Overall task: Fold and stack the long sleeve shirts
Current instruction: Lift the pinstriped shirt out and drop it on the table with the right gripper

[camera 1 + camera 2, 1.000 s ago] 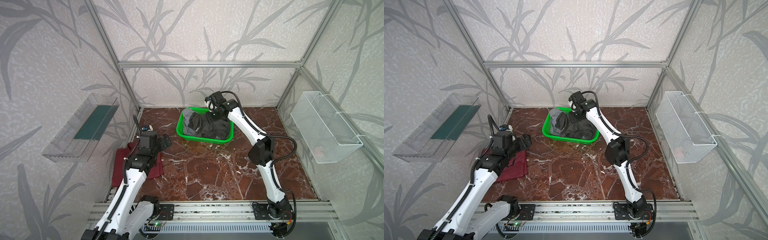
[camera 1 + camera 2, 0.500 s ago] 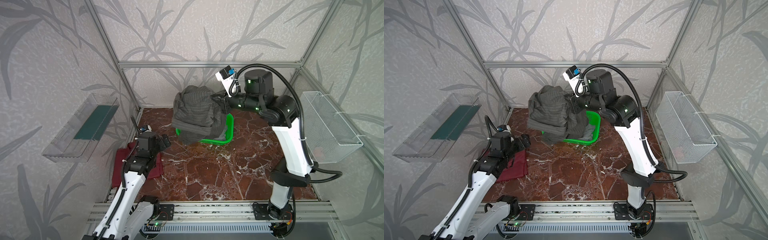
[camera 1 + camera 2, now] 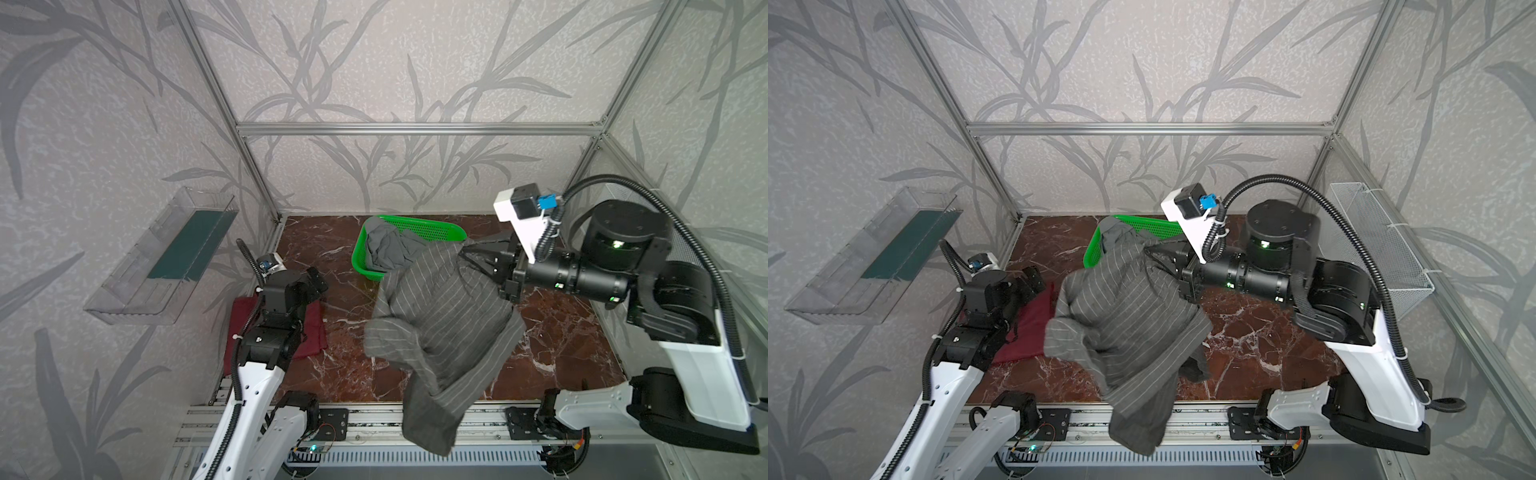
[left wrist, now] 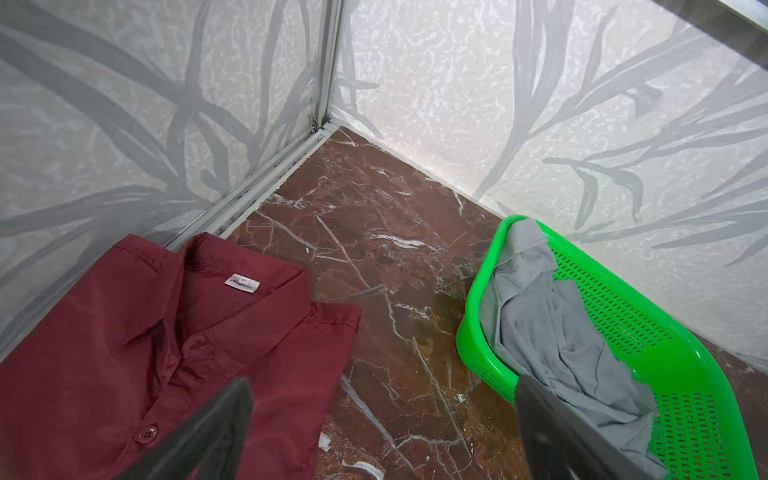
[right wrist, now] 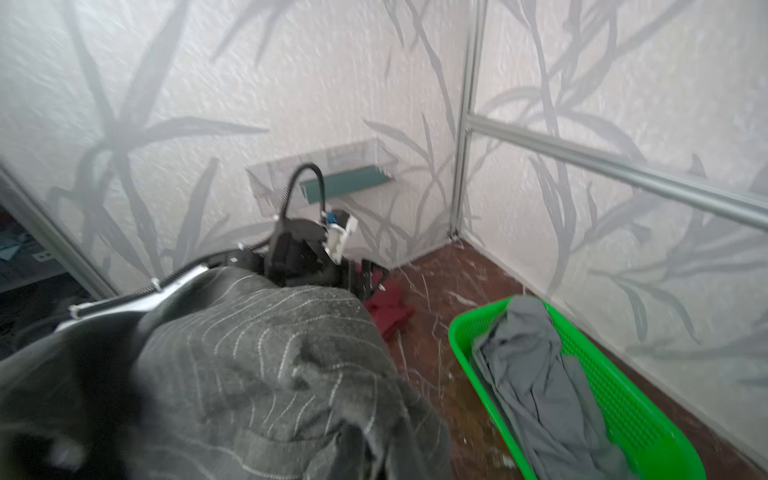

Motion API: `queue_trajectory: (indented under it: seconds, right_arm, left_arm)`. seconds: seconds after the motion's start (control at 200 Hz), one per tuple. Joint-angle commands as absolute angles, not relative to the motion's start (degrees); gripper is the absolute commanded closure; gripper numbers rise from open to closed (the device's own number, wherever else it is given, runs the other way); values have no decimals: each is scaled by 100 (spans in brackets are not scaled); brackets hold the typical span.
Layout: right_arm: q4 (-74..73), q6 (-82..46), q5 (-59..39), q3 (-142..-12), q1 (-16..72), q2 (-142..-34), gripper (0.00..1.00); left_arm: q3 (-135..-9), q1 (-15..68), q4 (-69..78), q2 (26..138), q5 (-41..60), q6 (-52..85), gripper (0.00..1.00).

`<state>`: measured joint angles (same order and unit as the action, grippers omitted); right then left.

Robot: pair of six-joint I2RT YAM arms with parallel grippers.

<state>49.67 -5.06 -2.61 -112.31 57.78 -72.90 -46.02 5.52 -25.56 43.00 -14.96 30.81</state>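
Right claw (image 3: 473, 255): clamping the striped shirt (image 3: 440, 320), dangling it above the desk (image 3: 552, 332)
Left claw (image 3: 315, 281): gaping apart
Red shirt (image 4: 145, 340): lying folded at the desk's left, under the left claw

- pinstriped shirt (image 3: 440, 324): hangs across the frame's centre, blocking passage there.
- green basket (image 3: 419, 230): obstructs the upper centre.
- marble table (image 3: 557, 332): bare right of centre.

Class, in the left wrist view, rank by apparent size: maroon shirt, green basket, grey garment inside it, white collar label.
1. maroon shirt (cut off by the frame)
2. green basket (also cut off)
3. grey garment
4. white collar label
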Motion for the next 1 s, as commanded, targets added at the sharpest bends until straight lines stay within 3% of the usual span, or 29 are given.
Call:
queue_trajectory:
  seconds: [0.0,0.08,0.37,0.475,0.64,0.995]
  right_arm:
    - [3938,-902,262,-9914,5459,-7526,100]
    - [3477,-1241,-244,-9205,4989,-7608,100]
    - [2202,-1601,465,-7718,4884,-8670,100]
    - [2148,-1987,282,-7565,4886,-9096,63]
    - [2838,-1942,1038,-7972,4536,-9100,31]
    - [3450,-2178,1160,-8530,2618,-10251,25]
  left_arm:
    - [-4670,514,-2703,4363,-1615,3208,1]
    - [-4682,513,-2720,4396,-1591,3217,1]
    - [-4677,475,-2716,4430,-1512,3225,1]
    - [-4676,465,-2707,4431,-1479,3221,1]
    - [-4682,447,-2698,4508,-1370,3239,1]
    - [-4691,418,-2696,4647,-1172,3263,2]
